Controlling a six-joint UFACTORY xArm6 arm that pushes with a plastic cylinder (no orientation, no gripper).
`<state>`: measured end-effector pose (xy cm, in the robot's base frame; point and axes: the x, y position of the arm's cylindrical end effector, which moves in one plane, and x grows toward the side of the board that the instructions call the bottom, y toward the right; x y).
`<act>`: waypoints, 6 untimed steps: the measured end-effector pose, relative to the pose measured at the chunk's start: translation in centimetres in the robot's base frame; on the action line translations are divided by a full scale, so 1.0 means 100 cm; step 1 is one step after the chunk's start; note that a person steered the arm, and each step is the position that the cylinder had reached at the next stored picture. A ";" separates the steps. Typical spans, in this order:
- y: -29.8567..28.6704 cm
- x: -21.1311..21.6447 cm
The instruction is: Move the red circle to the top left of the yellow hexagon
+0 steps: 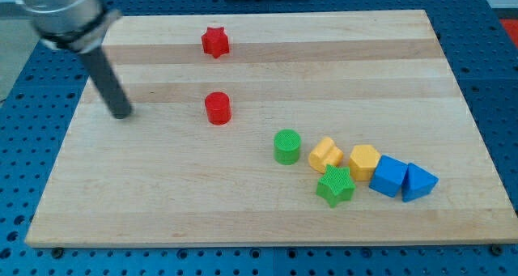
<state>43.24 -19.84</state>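
Note:
The red circle (pixel 218 108) stands on the wooden board, left of centre. The yellow hexagon (pixel 364 161) sits at the lower right, in a cluster of blocks. The red circle is well up and to the left of the hexagon, with the green circle (pixel 286 146) and a yellow heart-like block (pixel 326 154) between them. My tip (pixel 121 114) rests on the board near its left edge, well to the left of the red circle and not touching any block.
A red star (pixel 215 41) lies near the board's top edge, above the red circle. A green star (pixel 335 186) sits below the yellow blocks. A blue cube (pixel 389 176) and a blue triangular block (pixel 418 181) touch at the cluster's right. The board's left edge (pixel 61 146) is close to my tip.

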 end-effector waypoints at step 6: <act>0.247 -0.045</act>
